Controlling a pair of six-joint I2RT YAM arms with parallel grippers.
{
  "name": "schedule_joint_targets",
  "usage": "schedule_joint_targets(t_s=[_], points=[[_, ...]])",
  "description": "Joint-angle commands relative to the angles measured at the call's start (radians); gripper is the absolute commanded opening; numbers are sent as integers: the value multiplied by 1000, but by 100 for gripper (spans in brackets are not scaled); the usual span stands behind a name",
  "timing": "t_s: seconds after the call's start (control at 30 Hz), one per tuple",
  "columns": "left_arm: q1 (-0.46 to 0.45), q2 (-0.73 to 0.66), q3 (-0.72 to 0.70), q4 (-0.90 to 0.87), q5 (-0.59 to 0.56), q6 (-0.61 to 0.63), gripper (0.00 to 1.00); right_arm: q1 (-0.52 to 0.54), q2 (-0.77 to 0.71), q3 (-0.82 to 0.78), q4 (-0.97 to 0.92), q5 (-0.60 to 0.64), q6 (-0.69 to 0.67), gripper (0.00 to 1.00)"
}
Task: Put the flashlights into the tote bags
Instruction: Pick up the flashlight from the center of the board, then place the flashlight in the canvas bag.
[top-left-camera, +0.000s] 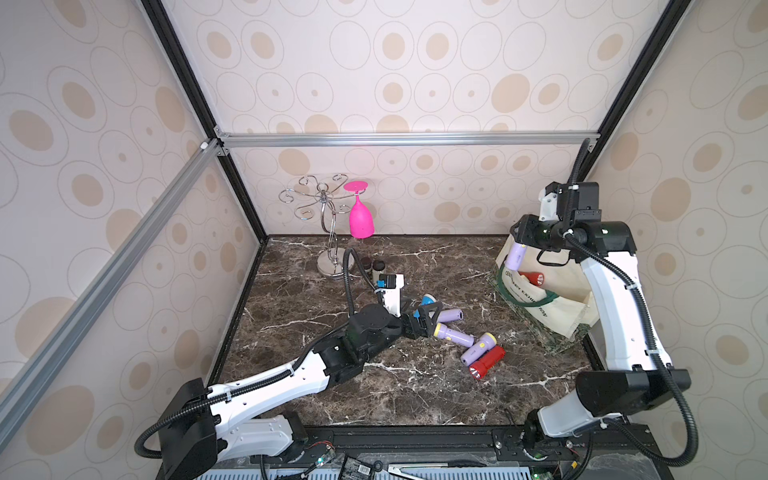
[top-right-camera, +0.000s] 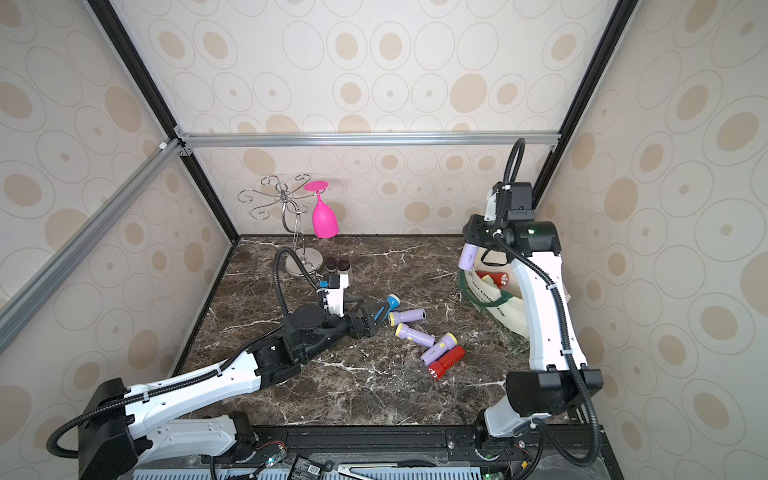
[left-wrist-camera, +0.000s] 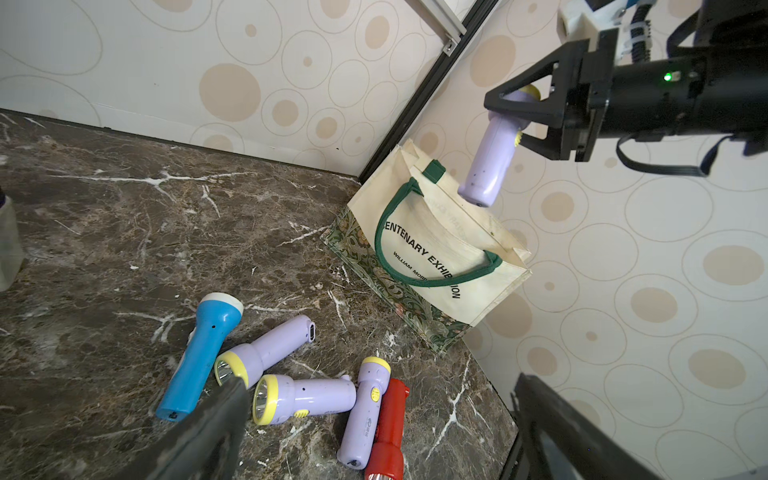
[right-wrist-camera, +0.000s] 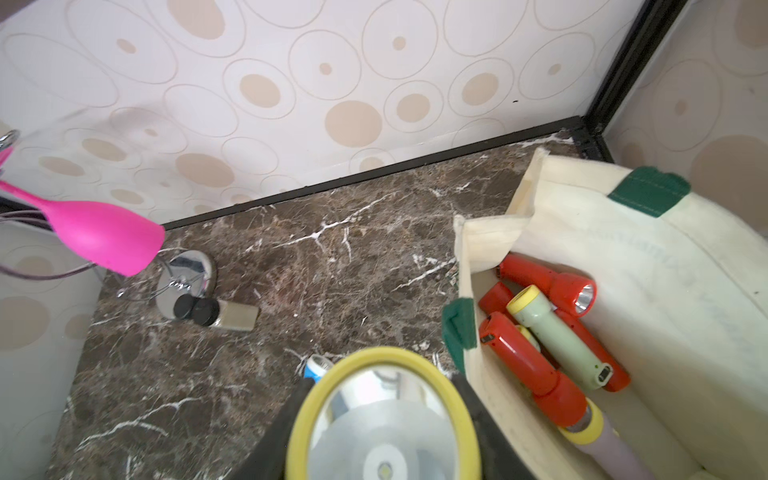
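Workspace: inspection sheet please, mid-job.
Surface: dark marble tabletop.
Job's things: tote bag standing far right, red and green flashlights inside; loose on the table: blue flashlight, three lilac flashlights, red flashlight.
Clutter: glass rack with pink glass; two dark-capped jars.
Hands: left hand open, raised well above the table; right hand shut on the held lilac flashlight above the bag's edge.
Cables: black hoses along both arms; the left one loops near the rack.
Surroundings: patterned walls, aluminium frame.

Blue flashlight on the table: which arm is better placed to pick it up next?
Left, likely. The left gripper is open well above the table; the right gripper is shut on a lilac flashlight at the rim of the tote bag.
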Motion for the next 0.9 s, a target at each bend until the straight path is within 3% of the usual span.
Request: schedule_joint_targets(t_s=[0.0, 0.27, 0.6, 0.87], points=[[-8, -32, -10, 3, -22, 15, 100, -36, 64, 72, -29, 59, -38, 0], [-8, -43, -11, -9, -5, 34, 100, -135, 206, 192, -49, 160, -77, 0], [-3, -44, 36, -107, -6, 99, 100, -215, 254, 104, -10, 220, -118, 0], [0, -6, 35, -100, 5, 75, 100, -222, 270, 2, -2, 173, -116, 0]])
